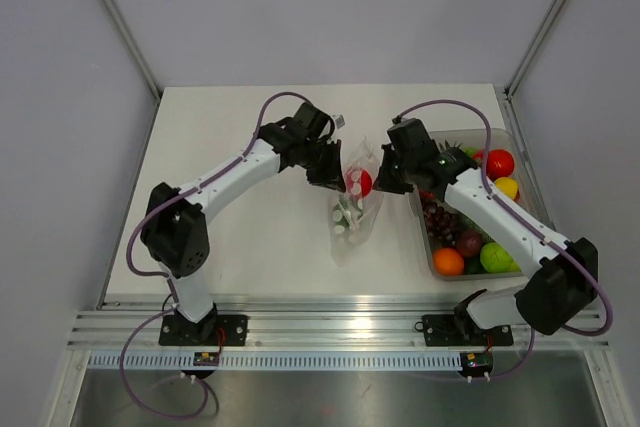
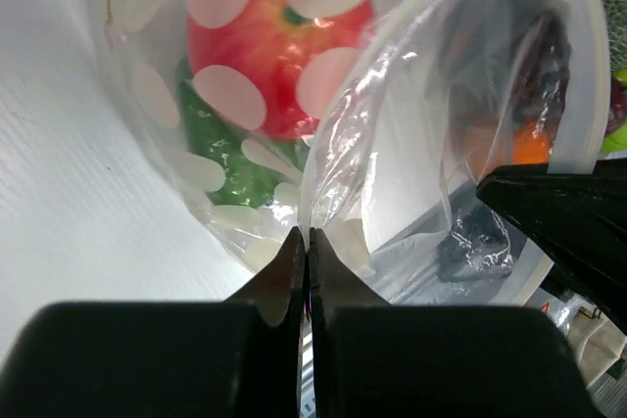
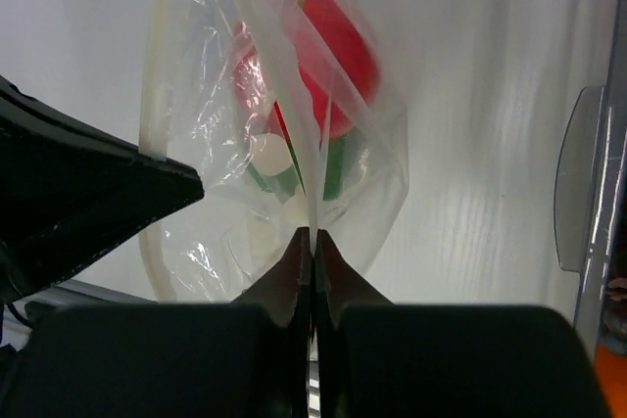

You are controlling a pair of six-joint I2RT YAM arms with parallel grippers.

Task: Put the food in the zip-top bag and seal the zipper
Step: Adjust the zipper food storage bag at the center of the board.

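Two grippers were each clamped on the zip-top bag (image 1: 355,219), pinching its upper mouth edge from opposite sides. The left gripper (image 1: 328,175) had its fingertips pressed together on a fold of clear film in its wrist view (image 2: 305,242), and the right gripper (image 1: 392,179) did the same (image 3: 312,240). The bag was floppy clear plastic with white round dots and hung over the white table (image 1: 250,237) between the two arms, just left of the tray (image 1: 430,259). Inside it sat a red toy fruit (image 2: 274,46) and a green piece (image 2: 220,159) (both seen through the film). More food sat in the tray: a grape bunch (image 1: 440,217), an orange ball (image 1: 449,261), a green ball (image 1: 495,257), a red ball (image 1: 500,163).
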